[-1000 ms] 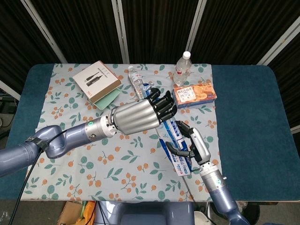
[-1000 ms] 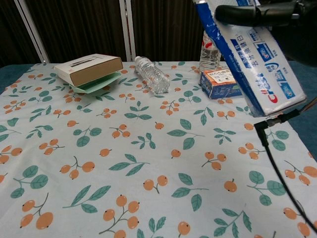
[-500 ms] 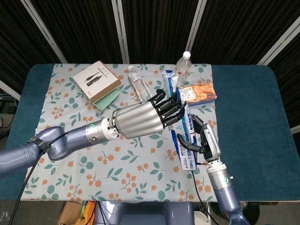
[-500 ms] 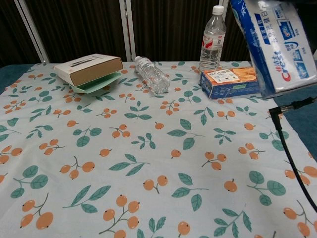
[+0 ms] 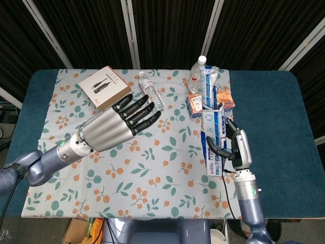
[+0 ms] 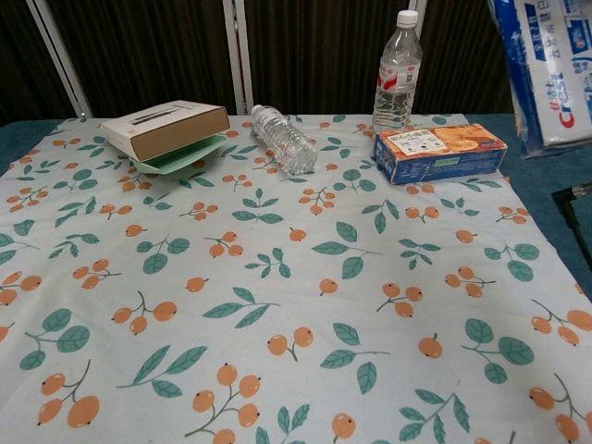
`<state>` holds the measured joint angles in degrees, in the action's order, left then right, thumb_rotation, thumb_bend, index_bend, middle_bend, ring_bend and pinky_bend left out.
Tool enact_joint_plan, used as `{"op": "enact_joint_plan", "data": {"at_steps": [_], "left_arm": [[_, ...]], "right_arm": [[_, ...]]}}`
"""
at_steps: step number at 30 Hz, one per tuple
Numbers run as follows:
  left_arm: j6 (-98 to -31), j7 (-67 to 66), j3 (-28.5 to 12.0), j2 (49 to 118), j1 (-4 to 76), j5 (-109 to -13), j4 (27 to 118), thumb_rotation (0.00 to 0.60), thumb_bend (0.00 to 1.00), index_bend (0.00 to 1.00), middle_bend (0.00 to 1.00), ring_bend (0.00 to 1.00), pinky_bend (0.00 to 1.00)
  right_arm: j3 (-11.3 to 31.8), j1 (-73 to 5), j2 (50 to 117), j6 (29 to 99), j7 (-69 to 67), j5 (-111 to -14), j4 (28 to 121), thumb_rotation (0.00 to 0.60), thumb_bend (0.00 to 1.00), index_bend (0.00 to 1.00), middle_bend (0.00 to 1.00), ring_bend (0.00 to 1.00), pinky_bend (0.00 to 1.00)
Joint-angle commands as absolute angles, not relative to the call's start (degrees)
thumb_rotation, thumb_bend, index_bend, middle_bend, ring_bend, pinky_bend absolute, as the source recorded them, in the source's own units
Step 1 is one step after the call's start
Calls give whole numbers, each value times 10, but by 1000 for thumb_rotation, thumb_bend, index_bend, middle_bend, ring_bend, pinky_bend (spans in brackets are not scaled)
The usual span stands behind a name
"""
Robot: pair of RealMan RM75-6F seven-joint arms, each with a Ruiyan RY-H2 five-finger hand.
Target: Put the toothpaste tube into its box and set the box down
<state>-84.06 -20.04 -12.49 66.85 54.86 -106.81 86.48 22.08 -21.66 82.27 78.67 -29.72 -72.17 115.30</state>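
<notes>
Head view shows two hands, two water bottles, one toothpaste box, one biscuit box and one stack of a brown box on a green book. The right hand [image 5: 234, 147] grips the toothpaste box [image 5: 212, 122] above the cloth's right edge, held upright and long; whether the tube is inside cannot be told. The left hand [image 5: 119, 123] hovers over the floral cloth [image 5: 142, 173], fingers spread, holding nothing. One bottle [image 5: 198, 71] stands; the other bottle [image 5: 151, 91] lies flat. The biscuit box [image 5: 195, 104] is partly hidden behind the toothpaste box. Chest view shows neither hand, only the toothpaste box's lower end, cut off at the top right corner. The brown box [image 5: 104, 87] sits at the cloth's far left.
</notes>
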Motion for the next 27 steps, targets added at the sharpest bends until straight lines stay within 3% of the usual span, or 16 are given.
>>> {"op": "enact_joint_plan", "data": {"at_steps": [1, 6, 12, 14, 16, 20, 23, 27], "left_arm": [[-880, -178, -93, 656, 497, -1065, 861, 600, 58, 255, 318, 283, 458], [-928, -151, -55, 660, 432, -1062, 863, 600, 58, 254, 318, 283, 457], [-976, -124, -10, 688, 355, -1055, 847, 600, 58, 252, 313, 283, 457], [-985, -113, 2, 699, 333, -1050, 835, 600, 58, 251, 312, 283, 457], [-994, -102, 12, 710, 313, -1047, 821, 600, 58, 249, 310, 283, 456], [-1003, -84, 32, 727, 278, -1037, 808, 600, 58, 246, 298, 283, 456], [-1009, -76, 45, 736, 257, -1038, 800, 600, 58, 246, 295, 283, 456], [-1015, -61, 67, 749, 227, -1046, 783, 600, 58, 240, 291, 283, 455]], "right_arm": [[234, -216, 829, 803, -299, -729, 1143, 600, 423, 498, 568, 575, 530], [261, -212, 842, 844, -307, -737, 1131, 600, 423, 498, 568, 574, 530], [325, -207, 882, 945, -317, -753, 1121, 600, 423, 494, 568, 573, 530], [337, -205, 893, 977, -315, -769, 1115, 600, 423, 465, 567, 553, 528], [341, -204, 904, 1005, -314, -790, 1107, 600, 423, 371, 525, 481, 488], [329, -203, 914, 1011, -312, -799, 1090, 600, 423, 266, 444, 395, 419], [323, -202, 916, 1003, -313, -789, 1086, 600, 423, 266, 442, 395, 419], [316, -197, 912, 996, -308, -781, 1078, 600, 491, 468, 560, 576, 507]]}}
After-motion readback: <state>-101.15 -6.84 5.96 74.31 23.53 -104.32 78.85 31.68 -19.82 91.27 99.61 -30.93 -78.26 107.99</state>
